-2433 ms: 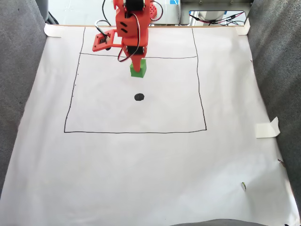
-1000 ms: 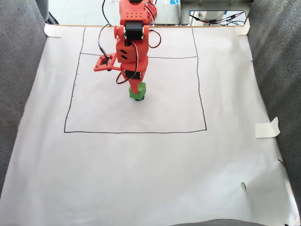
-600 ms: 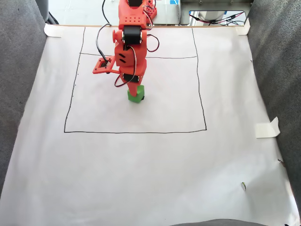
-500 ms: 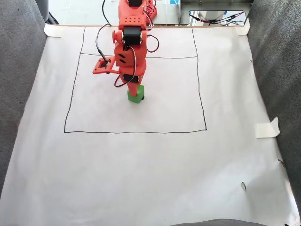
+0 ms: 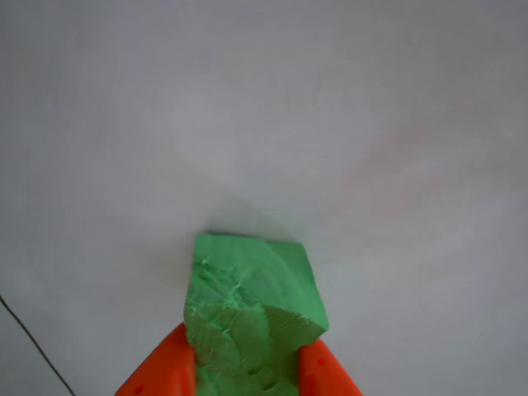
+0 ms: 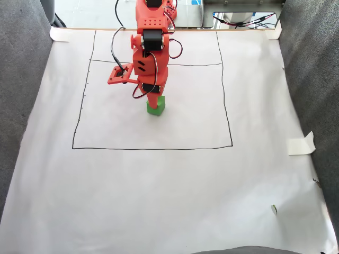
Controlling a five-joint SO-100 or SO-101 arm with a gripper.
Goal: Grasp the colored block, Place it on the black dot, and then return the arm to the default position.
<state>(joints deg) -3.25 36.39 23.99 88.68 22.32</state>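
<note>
The colored block (image 6: 155, 108), a bright green rough cube, sits at the middle of the drawn square, where it hides the black dot. The orange arm (image 6: 150, 47) reaches down from the back edge, and its gripper (image 6: 154, 101) is shut on the block's top. In the other view the block (image 5: 247, 289) fills the lower middle, with one orange finger (image 5: 161, 375) on its left side and the other finger (image 5: 326, 371) on its right; the gripper (image 5: 247, 340) pinches it. A faint shadow lies at the block's far edge; I cannot tell whether it touches the paper.
White paper (image 6: 159, 185) covers the table, with a black drawn square (image 6: 153, 148) on it. Grey fabric (image 6: 21, 79) rises on both sides. A tape tab (image 6: 301, 144) sticks up at the right, cables (image 6: 249, 21) lie behind, and a thin dark line (image 5: 33, 342) crosses the corner.
The arm carried the green block from the rear line toward the camera onto the dot. In the last half second it shifted slightly right, covering the sliver of dot that still showed.
</note>
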